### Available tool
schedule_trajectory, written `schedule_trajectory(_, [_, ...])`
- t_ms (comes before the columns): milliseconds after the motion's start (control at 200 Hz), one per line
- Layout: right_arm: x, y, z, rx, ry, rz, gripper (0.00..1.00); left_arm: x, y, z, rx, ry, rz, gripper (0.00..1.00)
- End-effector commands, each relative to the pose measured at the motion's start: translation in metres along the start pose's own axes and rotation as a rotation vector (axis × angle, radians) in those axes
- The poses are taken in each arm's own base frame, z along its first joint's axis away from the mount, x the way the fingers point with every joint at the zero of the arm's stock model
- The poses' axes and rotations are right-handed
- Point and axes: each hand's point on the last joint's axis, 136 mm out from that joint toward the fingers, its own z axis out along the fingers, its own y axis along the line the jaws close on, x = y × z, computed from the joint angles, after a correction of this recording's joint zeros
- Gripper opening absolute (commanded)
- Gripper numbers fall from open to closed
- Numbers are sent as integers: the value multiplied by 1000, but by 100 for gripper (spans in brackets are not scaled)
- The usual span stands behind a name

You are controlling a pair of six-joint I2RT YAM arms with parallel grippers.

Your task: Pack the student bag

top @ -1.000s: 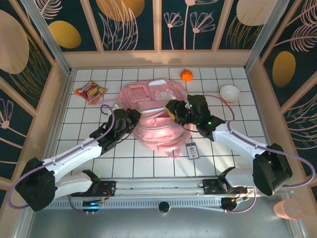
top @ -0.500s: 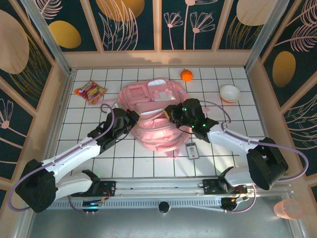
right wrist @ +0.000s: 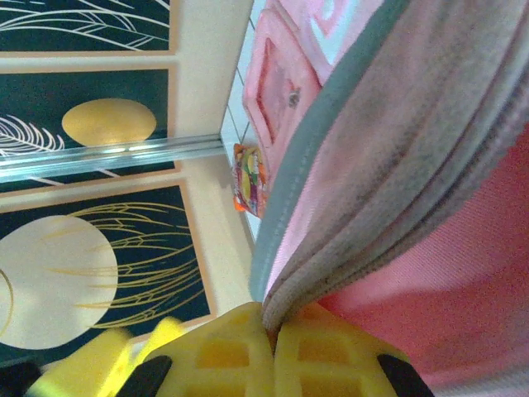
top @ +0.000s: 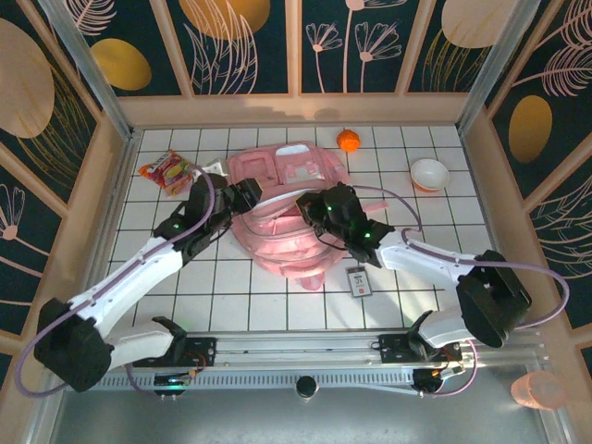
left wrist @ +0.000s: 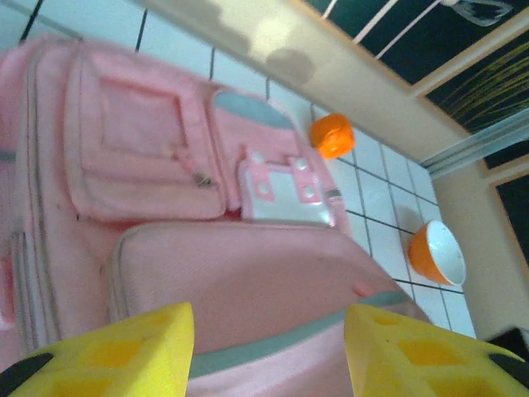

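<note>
The student bag point(top: 277, 245), a big pink backpack with zipped pockets, lies in the middle of the tiled table. My left gripper point(top: 242, 194) hovers at its left side. In the left wrist view its yellow fingers point(left wrist: 124, 356) stand open, with the bag's point(left wrist: 165, 149) pink top and grey-green trim below the gap and nothing pinched. My right gripper point(top: 310, 205) sits over the bag's middle. It point(right wrist: 271, 327) is shut on the grey-trimmed edge of the bag point(right wrist: 397, 165), which is lifted so the pink inside shows.
A snack packet point(top: 168, 170) lies far left of the bag. An orange point(top: 348, 140) sits behind it and an orange-and-white bowl point(top: 429, 173) to the right. A small card point(top: 358, 280) lies just in front of the bag. Wooden walls ring the table.
The left gripper has opened, let go of the bag and moved away toward the back. The right gripper has shut on the bag's edge and pulled it left.
</note>
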Motion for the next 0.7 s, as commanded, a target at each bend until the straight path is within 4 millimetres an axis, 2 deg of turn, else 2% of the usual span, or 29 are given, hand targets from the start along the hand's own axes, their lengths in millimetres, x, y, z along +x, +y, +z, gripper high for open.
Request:
schedule_trajectory(0, [-5,44,5,-130,-45,-18,0,8,0,-25,-22,29,220,48])
schedule_trajectory(105, [-4,48,8,-128,-45,-28,0,38,-7,-34,-9,106,345,48])
schedule_trajectory(195, [-3,51,7,-128,-49,-36,0,68,-15,-33,11,208,364,48])
schedule_trajectory(285, [-5,52,5,-128,-57,-43,0,89,-21,-30,13,271,375,48])
schedule_trajectory(500, [-4,54,3,-127,-54,-55,0,102,-21,-16,-13,298,341,47])
schedule_trajectory(560, [-3,55,3,-130,-52,-55,0,106,-19,-10,-26,302,314,43])
schedule_trajectory(696, [-2,57,3,-136,-47,-57,0,103,-9,-1,-94,273,289,42])
